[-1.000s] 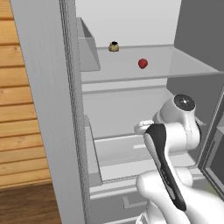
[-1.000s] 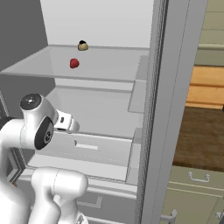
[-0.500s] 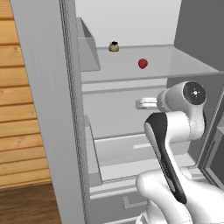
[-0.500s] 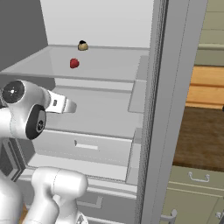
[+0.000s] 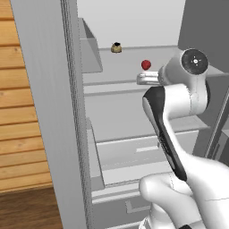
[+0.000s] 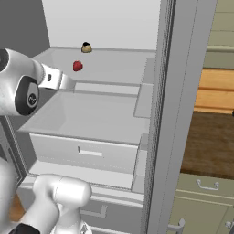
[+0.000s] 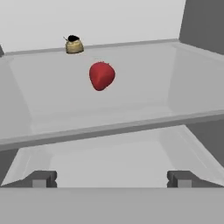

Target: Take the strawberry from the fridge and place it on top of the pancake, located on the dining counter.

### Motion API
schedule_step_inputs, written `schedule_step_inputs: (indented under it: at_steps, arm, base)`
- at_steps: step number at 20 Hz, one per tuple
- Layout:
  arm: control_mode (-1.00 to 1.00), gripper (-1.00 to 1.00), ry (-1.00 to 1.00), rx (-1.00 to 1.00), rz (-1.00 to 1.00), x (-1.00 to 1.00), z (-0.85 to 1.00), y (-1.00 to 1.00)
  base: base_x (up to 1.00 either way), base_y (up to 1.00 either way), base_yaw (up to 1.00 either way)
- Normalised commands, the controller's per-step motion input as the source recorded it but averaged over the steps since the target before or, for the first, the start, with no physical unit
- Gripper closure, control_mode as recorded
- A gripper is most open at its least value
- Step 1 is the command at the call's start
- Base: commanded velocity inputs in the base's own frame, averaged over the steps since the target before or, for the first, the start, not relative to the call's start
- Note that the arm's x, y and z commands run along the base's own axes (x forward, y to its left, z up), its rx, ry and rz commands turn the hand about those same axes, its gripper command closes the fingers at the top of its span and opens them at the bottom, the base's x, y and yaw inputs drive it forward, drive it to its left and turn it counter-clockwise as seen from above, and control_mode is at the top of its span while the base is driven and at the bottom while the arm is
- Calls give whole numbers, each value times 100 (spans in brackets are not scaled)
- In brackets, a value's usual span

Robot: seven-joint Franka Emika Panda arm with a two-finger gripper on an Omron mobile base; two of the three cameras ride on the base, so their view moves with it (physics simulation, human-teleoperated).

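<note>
**Red strawberry on an upper shelf of the open fridge, gripper at the shelf's front edge**

Pale grey and white surfaces make up the inside of the fridge (image 5: 134,27), whose door stands open. An upper shelf (image 7: 131,100) carries two things. The strawberry (image 7: 102,75), small, red and rounded, lies near the middle of the shelf, well back from its front edge. Behind it and to its left in the hand view, close to the shelf's back edge by the rear wall, sits a small brown-and-cream jar (image 7: 74,45) with a dark top. The two are apart, not touching.

Below this shelf is a second pale shelf (image 6: 87,114) with nothing visible on it, and under that a white drawer (image 6: 87,153), closed, with a small bar handle on its front.

The white arm reaches up in front of the fridge. In the left base view, the gripper (image 5: 142,79) is level with the front edge of the upper shelf, just below and in front of the strawberry and not touching it. In the hand view, its two dark fingertips (image 7: 40,179) stand wide apart with nothing between them. The front lip of the upper shelf runs across the hand view between the fingers and the fruit.

To the left of the fridge is a wood-plank wall (image 5: 22,112); to the right, pale cabinets with drawers (image 6: 205,196).
</note>
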Motion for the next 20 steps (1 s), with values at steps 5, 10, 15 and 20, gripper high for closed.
schedule_step_inputs:
  at_steps: [5, 10, 15, 20]
  arm:
    - [-100, -100, 4, -3, 0, 82, 57, 0]
    - [-100, -100, 1, 0, 1, 89, 0, -4]
    - [-100, -100, 14, 0, 0, 64, -15, -3]
    - [-100, -100, 10, 0, 0, 77, -25, -2]
  base:
    - [0, 0, 0]
    - [0, 0, 0]
    - [0, 0, 0]
    - [0, 0, 0]
